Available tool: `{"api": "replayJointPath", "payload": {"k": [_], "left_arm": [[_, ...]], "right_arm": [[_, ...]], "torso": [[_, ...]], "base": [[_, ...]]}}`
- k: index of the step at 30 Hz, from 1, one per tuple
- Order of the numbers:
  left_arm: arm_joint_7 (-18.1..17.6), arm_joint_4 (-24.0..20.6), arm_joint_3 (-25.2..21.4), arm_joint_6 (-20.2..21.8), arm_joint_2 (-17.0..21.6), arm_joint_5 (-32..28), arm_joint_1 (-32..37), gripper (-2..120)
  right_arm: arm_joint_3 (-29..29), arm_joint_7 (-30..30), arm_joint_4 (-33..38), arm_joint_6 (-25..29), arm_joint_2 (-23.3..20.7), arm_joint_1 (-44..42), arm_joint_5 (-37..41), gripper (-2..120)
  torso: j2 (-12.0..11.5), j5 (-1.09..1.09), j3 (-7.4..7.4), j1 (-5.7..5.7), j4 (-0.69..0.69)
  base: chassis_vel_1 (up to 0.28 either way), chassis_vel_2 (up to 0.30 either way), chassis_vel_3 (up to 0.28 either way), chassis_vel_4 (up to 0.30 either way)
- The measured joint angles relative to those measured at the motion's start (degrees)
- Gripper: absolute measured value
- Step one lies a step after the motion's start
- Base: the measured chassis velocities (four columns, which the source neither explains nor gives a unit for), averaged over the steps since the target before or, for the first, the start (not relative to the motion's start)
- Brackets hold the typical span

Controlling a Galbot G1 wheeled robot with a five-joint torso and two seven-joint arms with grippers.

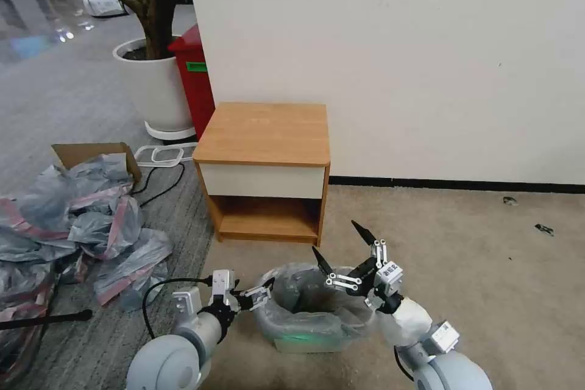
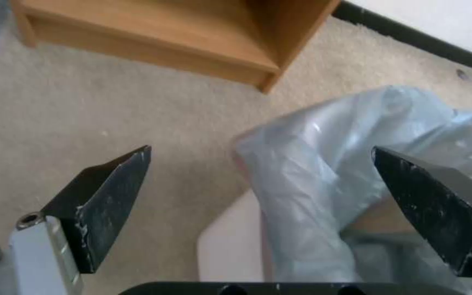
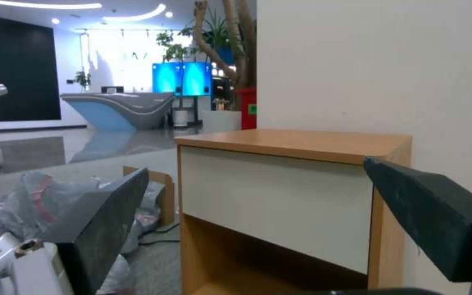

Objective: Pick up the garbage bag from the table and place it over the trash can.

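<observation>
Left pincer (image 1: 266, 291): spread wide, gripped nothing, hung low centre-left of frame at left rim of trash can (image 1: 308, 341). Right pincer (image 1: 344, 250): gaped wide, empty, poised above can's right rim. Garbage bag (image 1: 304, 311): draped over can rim, lining it, lower centre. Nightstand (image 1: 263, 134): stood mid-frame behind can, against wall. Heap of bags (image 1: 73, 225): lay at left edge.

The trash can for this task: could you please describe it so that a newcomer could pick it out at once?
Start at the small light-brown wooden nightstand against the white wall. On the beige carpet in front of it, between the two grippers, stands a small cream-white rectangular plastic bin. Unlike the tall red bin behind, it is lined with a translucent silvery-grey plastic bag.
</observation>
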Motion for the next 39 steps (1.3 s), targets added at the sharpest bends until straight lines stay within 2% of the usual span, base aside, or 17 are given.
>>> {"api": "replayJointPath", "payload": {"k": [1, 2, 3, 4, 6, 7, 8, 10, 11, 12, 13, 14, 16, 19, 39], "left_arm": [[0.00, 0.00, 0.00, 0.00, 0.00, 0.00, 0.00, 100], [0.49, 0.25, 0.05, -1.90, -0.10, 1.83, 0.09, 100], [1.36, 0.76, 0.12, -6.38, -0.28, 5.89, 0.32, 100], [1.79, 0.94, 0.08, -9.16, -0.40, 8.69, 0.51, 100], [2.89, 0.82, -0.44, -16.36, -0.69, 14.45, 1.49, 100], [2.89, 0.82, -0.44, -16.36, -0.69, 14.45, 1.49, 100], [3.32, 0.67, -0.72, -19.71, -0.80, 16.13, 2.04, 100], [4.66, 2.09, -1.71, -34.71, -0.95, 20.51, 3.53, 100], [4.66, 2.09, -1.71, -34.71, -0.95, 20.51, 3.53, 100], [5.42, 3.60, -2.64, -41.65, -1.13, 23.47, 4.30, 100], [5.91, 4.22, -3.45, -44.41, -1.28, 25.59, 4.96, 100], [5.91, 4.22, -3.45, -44.41, -1.28, 25.59, 4.96, 100], [6.28, 5.66, -4.72, -48.11, -1.98, 28.11, 6.65, 100], [6.31, 6.25, -5.08, -49.06, -2.34, 28.38, 7.33, 100], [6.18, 6.30, -5.07, -48.27, -2.38, 27.94, 7.31, 100]], "right_arm": [[0.00, 0.00, 0.00, 0.00, 0.00, 0.00, 0.00, 100], [0.05, 0.13, -0.16, 0.01, 0.03, 0.02, 0.01, 100], [0.04, 1.68, -0.46, 0.12, 0.31, -0.05, -0.40, 100], [0.03, 3.35, -0.54, 0.12, 0.55, -0.23, -0.90, 100], [-0.03, 9.30, -0.58, -0.60, 1.42, -1.18, -2.38, 100], [-0.03, 9.30, -0.58, -0.60, 1.42, -1.18, -2.38, 100], [0.01, 12.36, -0.59, -0.95, 1.91, -1.67, -2.79, 100], [0.77, 18.13, -1.15, -1.33, 3.06, -3.07, -3.08, 100], [0.77, 18.13, -1.15, -1.33, 3.06, -3.07, -3.08, 100], [1.50, 19.57, -2.02, -1.02, 3.64, -4.02, -3.00, 100], [1.86, 19.85, -2.76, -0.51, 3.87, -4.58, -2.99, 100], [1.86, 19.85, -2.76, -0.51, 3.87, -4.58, -2.99, 100], [2.53, 20.02, -5.30, 1.56, 4.65, -5.55, -3.31, 100], [2.90, 20.04, -6.71, 2.61, 5.38, -5.83, -3.77, 100], [2.97, 19.70, -6.86, 2.83, 5.41, -5.76, -3.87, 100]], "torso": [[0.00, 0.00, 0.00, 0.00, 0.00], [0.00, 0.00, 0.00, 0.00, 0.00], [0.00, 0.00, 0.00, 0.00, 0.00], [0.00, 0.00, 0.00, 0.00, 0.00], [0.00, 0.00, 0.00, 0.00, -0.01], [0.00, 0.00, 0.00, 0.00, -0.01], [0.00, 0.00, 0.00, 0.00, 0.00], [0.00, 0.01, 0.00, 0.00, -0.01], [0.00, 0.01, 0.00, 0.00, -0.01], [0.00, -0.02, 0.00, 0.00, 0.00], [0.00, -0.01, 0.00, 0.00, -0.01], [0.00, -0.01, 0.00, 0.00, -0.01], [0.00, -0.01, 0.00, 0.00, 0.00], [0.00, 0.00, 0.00, 0.00, 0.00], [0.00, 0.00, 0.00, 0.00, 0.00]], "base": [[0.000, 0.000, 0.000, 0.000], [0.000, 0.000, 0.000, 0.000], [0.000, 0.000, 0.000, 0.000], [0.000, 0.000, 0.000, 0.000], [0.000, 0.000, 0.000, 0.000], [0.000, 0.000, 0.000, 0.000], [0.000, 0.000, 0.000, 0.000], [0.000, 0.000, 0.000, 0.000], [0.000, 0.000, 0.000, 0.000], [0.000, 0.000, 0.000, 0.000], [0.000, 0.000, 0.000, 0.000], [0.000, 0.000, 0.000, 0.000], [0.000, 0.000, 0.000, 0.000], [0.000, 0.000, 0.000, 0.000], [0.000, 0.000, 0.000, 0.000]]}}
